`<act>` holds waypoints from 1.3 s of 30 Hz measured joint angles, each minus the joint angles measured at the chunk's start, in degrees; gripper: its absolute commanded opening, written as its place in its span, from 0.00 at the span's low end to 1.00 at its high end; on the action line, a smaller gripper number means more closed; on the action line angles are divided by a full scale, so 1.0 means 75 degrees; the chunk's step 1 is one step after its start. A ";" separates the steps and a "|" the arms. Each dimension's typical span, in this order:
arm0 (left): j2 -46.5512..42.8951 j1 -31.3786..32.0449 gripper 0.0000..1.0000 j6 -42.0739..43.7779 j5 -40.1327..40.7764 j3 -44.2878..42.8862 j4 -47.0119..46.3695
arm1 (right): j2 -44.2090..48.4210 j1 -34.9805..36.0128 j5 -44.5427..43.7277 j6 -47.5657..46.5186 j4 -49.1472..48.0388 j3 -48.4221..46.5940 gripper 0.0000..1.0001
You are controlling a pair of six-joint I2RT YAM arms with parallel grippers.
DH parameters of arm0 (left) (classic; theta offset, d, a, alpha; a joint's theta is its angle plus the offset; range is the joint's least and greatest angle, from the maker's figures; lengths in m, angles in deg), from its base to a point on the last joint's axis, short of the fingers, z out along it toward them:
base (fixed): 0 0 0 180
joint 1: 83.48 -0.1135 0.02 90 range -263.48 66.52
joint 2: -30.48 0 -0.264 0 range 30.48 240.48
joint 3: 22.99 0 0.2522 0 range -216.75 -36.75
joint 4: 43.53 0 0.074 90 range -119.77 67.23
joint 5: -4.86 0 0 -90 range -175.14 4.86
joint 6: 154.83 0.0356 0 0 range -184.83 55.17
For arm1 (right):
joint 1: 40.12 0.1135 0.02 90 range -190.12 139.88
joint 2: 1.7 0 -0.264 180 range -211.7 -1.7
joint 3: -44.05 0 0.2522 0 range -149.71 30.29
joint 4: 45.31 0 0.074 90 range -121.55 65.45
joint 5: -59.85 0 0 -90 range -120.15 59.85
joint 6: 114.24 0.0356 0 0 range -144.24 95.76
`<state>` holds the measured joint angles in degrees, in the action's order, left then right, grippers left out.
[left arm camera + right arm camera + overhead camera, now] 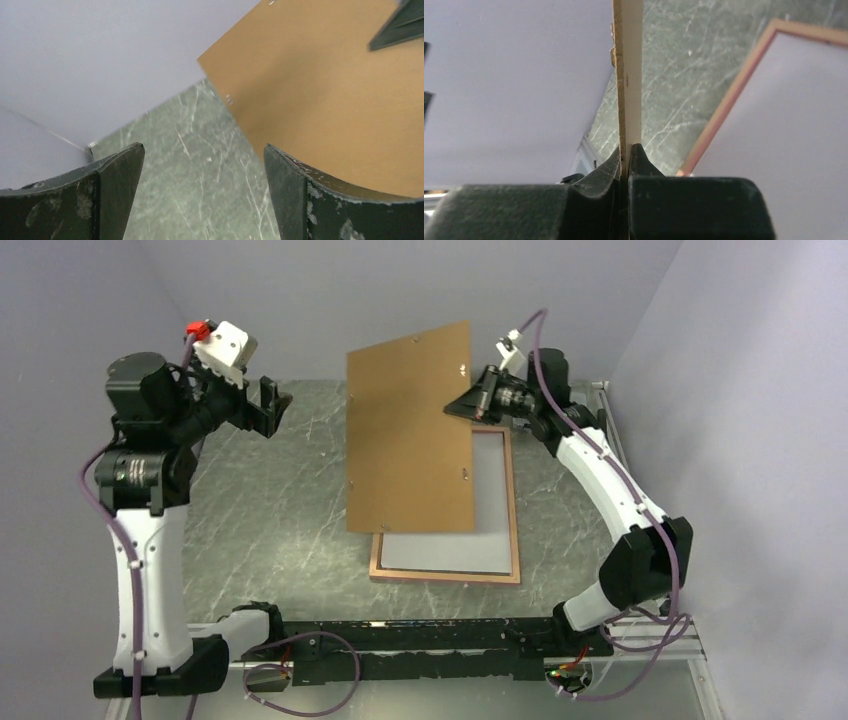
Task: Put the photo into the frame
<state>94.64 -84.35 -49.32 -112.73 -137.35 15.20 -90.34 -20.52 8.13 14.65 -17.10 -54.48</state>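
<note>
At left, black left pincer (pixel 202 147) spread wide, empty, over grey-green marbled tabletop (pixel 280 510). Centre: flat brown rectangular backing board (pixel 410 430) aloft and tilted, clenched at its right edge by right pincer (pixel 462 405). Best to lower it, edges lined up, onto the thin pink-tan rectangular frame (pixel 445 577) lying flat beneath. Inside, pale panel (pixel 490 510) perhaps the photo's white back; printed side unseen.
</note>
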 measured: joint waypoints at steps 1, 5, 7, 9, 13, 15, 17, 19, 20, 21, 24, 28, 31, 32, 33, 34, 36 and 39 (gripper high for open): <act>0.0082 0.0000 0.94 0.0006 0.0070 0.0111 0.0047 | 0.0175 -0.0242 0.0184 0.0166 0.0012 0.0297 0.00; 0.0504 0.0000 0.94 0.0099 0.0157 0.0781 0.0172 | 0.0810 -0.1186 0.1037 0.0501 0.0117 0.1314 0.00; 0.0737 -0.0003 0.94 0.0154 0.0154 0.1367 0.0210 | 0.1221 -0.1705 0.1416 0.0597 0.0020 0.1944 0.00; 0.0883 -0.0003 0.94 0.0169 0.0125 0.1897 0.0210 | 0.1722 -0.2375 0.1839 0.0810 -0.0373 0.2818 0.00; 0.1035 0.0000 0.94 0.0169 -0.0058 0.2669 0.0128 | 0.1973 -0.3410 0.2477 0.0997 -0.0597 0.3853 0.00; 0.1046 0.0000 0.94 0.0172 -0.0175 0.2990 -0.0076 | 0.1795 -0.3494 0.2565 0.0752 -0.0385 0.3873 0.00; 0.1070 0.0000 0.94 0.0175 -0.0303 0.3296 -0.0315 | 0.1626 -0.3494 0.2643 0.0501 -0.0198 0.3873 0.00; 0.1122 0.0000 0.93 0.0181 -0.0408 0.3576 -0.0519 | 0.1422 -0.3494 0.2774 0.0251 -0.0041 0.3870 0.00; 0.1163 0.0000 0.92 0.0181 -0.0449 0.3678 -0.0568 | 0.1300 -0.3483 0.2824 0.0128 0.0035 0.3864 0.00; 0.1230 0.0000 0.92 0.0192 -0.0513 0.3794 -0.0644 | 0.1195 -0.3477 0.2856 0.0017 0.0117 0.3853 0.00; 0.1475 -0.0003 0.92 0.0239 -0.0667 0.4097 -0.0764 | 0.0662 -0.3480 0.2897 -0.0475 0.0627 0.3631 0.00; 0.1731 0.0000 0.92 0.0268 -0.0790 0.4281 -0.0816 | -0.0006 -0.3480 0.2888 -0.0982 0.1072 0.3241 0.00; 0.1784 0.0000 0.94 0.0318 -0.0842 0.4293 -0.0857 | -0.0256 -0.3480 0.2885 -0.1110 0.1096 0.3127 0.00; 0.1784 0.0000 0.94 0.0323 -0.0886 0.4299 -0.0880 | -0.0315 -0.3480 0.2891 -0.1113 0.1075 0.3124 0.00; 0.1784 0.0000 0.94 0.0323 -0.0909 0.4299 -0.0901 | -0.0356 -0.3480 0.2891 -0.1110 0.1064 0.3124 0.00; 0.1784 0.0000 0.94 0.0326 -0.0944 0.4301 -0.0941 | -0.0385 -0.3477 0.2894 -0.1105 0.1043 0.3124 0.00; 0.1792 0.0000 0.94 0.0350 -0.0976 0.4331 -0.1005 | -0.0472 -0.3445 0.2894 -0.1105 0.0973 0.3115 0.00; 0.1871 0.0000 0.94 0.0358 -0.1023 0.4371 -0.1017 | -0.0708 -0.3346 0.2868 -0.1105 0.0915 0.3008 0.00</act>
<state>108.67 -84.35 -46.63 -120.40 -104.56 7.57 -95.65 -45.61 29.64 6.37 -10.23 -31.92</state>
